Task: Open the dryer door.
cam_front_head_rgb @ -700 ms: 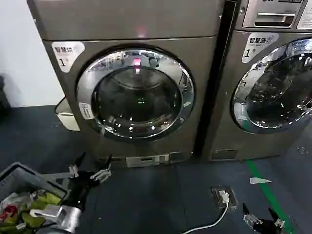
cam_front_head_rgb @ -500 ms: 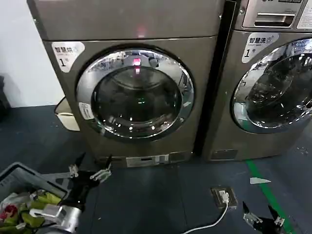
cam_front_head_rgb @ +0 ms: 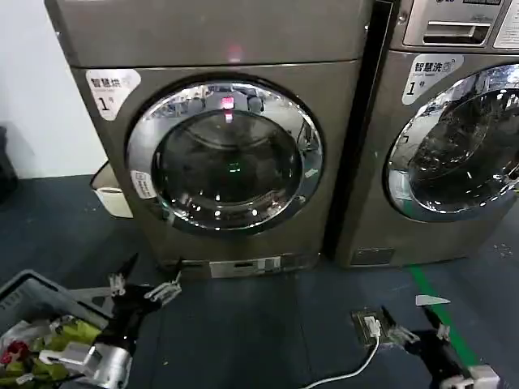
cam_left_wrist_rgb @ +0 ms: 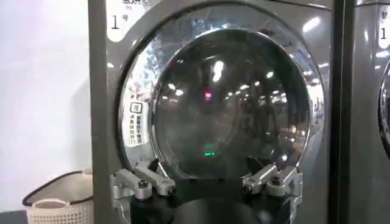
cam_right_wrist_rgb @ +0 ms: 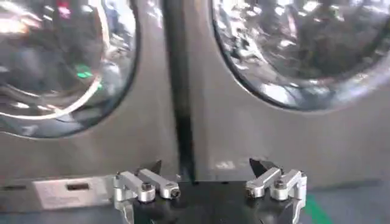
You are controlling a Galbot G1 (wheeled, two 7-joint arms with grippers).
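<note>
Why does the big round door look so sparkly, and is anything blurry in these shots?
Head view: ceiling lights glare off the dryer door chrome ring and glass. Left wrist view: bright reflected spots dot the glass. Right wrist view: the reflections look smeared and soft.

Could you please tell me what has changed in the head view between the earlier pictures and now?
The right gripper has risen from the bottom edge and moved forward toward the machines, open and empty. The left gripper barely shifted and stays open, low in front of the dryer. The dryer door remains shut, untouched.
</note>
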